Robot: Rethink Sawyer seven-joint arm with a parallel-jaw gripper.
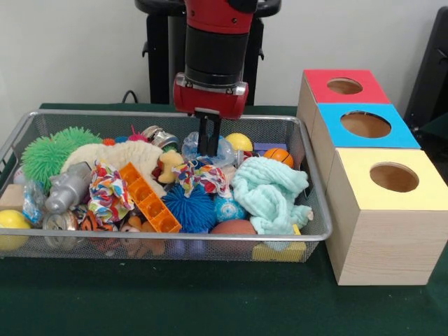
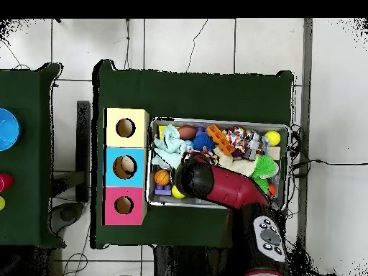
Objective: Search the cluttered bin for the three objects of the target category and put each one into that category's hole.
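Note:
A wire bin (image 1: 175,238) holds many jumbled toys. My gripper (image 1: 208,148) hangs at the bin's back middle, fingers shut, with its tips down among a clear plastic item (image 1: 189,145), a yellow ball (image 1: 239,142) and a colourful fabric knot (image 1: 203,176). Nothing shows held between them. Right of it lie a small basketball (image 1: 278,155) and a mint cloth (image 1: 269,192). In the overhead view the red arm (image 2: 215,183) covers the gripper. Three boxes with round holes stand beside the bin, topped red (image 1: 371,87), blue (image 1: 402,133) and yellow (image 1: 357,164).
Also in the bin are a green spiky ball (image 1: 52,150), a cream plush (image 1: 115,157), an orange lattice block (image 1: 148,197), a blue spiky ball (image 1: 189,208), a silver figure (image 1: 66,187) and a brown football (image 1: 233,227). Green cloth (image 1: 210,294) covers the table.

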